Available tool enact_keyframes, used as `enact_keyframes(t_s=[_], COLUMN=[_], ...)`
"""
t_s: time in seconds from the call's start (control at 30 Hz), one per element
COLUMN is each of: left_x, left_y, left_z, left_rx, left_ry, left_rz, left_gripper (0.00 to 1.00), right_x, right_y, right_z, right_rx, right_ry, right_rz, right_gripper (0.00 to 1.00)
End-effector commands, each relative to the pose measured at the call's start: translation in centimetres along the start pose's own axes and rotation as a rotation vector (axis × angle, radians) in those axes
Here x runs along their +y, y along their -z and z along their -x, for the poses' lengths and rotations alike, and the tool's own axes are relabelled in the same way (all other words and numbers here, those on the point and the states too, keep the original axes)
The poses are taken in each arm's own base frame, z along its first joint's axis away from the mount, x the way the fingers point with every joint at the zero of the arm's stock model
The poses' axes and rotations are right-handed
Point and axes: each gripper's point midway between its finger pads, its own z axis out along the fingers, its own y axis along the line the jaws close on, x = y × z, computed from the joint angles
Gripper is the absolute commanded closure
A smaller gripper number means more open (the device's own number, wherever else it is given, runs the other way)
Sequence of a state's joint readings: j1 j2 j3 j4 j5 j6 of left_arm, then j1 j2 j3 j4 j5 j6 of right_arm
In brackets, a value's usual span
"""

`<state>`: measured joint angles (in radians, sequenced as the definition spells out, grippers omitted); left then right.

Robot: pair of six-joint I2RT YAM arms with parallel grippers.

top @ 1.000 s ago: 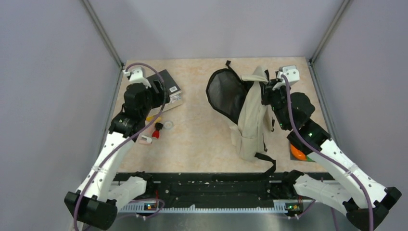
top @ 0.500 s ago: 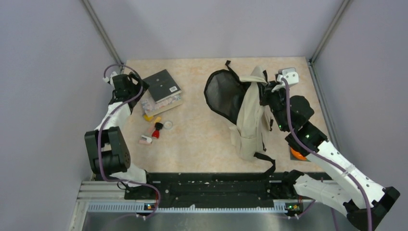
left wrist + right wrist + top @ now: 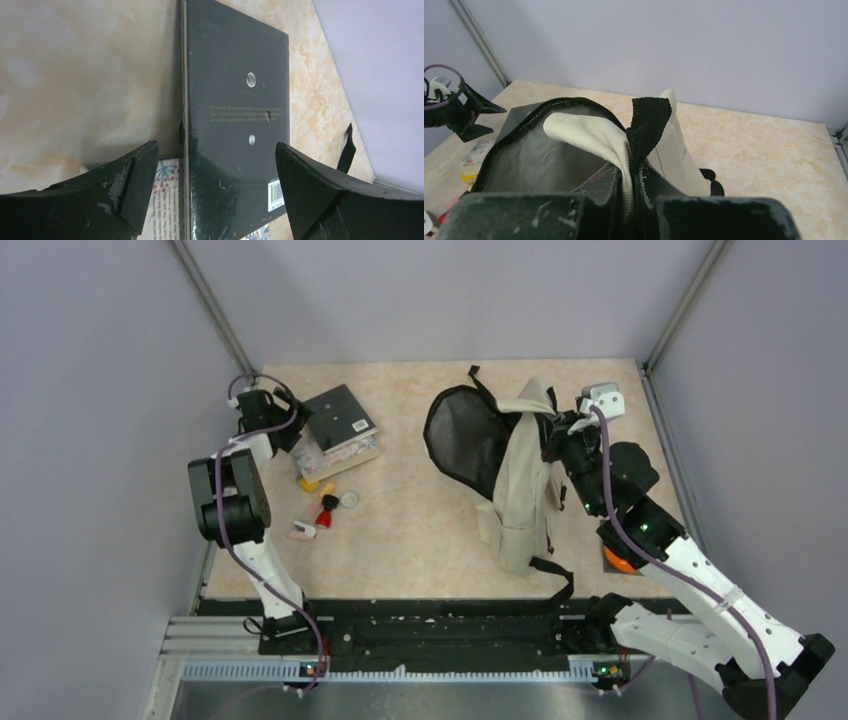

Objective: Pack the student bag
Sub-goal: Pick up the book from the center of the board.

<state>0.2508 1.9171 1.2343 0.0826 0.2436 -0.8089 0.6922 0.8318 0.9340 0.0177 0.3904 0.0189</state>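
My left gripper [image 3: 216,150]: spread wide over black notebook [image 3: 235,75]. My right gripper [image 3: 634,175]: clenched on student bag [image 3: 522,495] rim.

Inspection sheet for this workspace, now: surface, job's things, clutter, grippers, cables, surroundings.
Surface: beige marbled table, no spills seen.
Job's things: bag lies right of centre, with its mouth open toward the left and a dark inside.
Clutter: black notebook lies on a patterned booklet at far left. Small items are scattered nearer. An orange thing is partly hidden under the right arm.
Grippers: left gripper is open at the notebook, holding nothing. Right gripper is shut on the bag's rim.
Cables: purple cables run along both arms, none snagged.
Surroundings: plain grey walls; black rail at the near edge.
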Motion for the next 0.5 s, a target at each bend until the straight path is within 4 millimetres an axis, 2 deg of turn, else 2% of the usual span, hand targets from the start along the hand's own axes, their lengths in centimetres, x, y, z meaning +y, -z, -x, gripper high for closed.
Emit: enact_keyframes(t_s=[0.0, 0.2, 0.47], left_x=[-2.6, 0.6, 0.0], left_y=[-1.6, -3.9, -5.6], left_z=[2.0, 1.1, -0.7], left_rx=[-0.03, -0.002, 0.099], left_ry=[0.016, 0.052, 0.082], left_rz=[-0.097, 0.028, -0.035], left_gripper=[0.1, 0.12, 0.15], right_x=[0.6, 0.7, 0.8], right_y=[1.0, 1.3, 1.1], right_z=[5.5, 5.8, 5.7], right_rx=[-0.167, -0.173, -0.172], right_ry=[-0.083, -0.087, -0.086], right_rz=[0.046, 0.058, 0.059], right_gripper=[1.0, 1.0, 1.0])
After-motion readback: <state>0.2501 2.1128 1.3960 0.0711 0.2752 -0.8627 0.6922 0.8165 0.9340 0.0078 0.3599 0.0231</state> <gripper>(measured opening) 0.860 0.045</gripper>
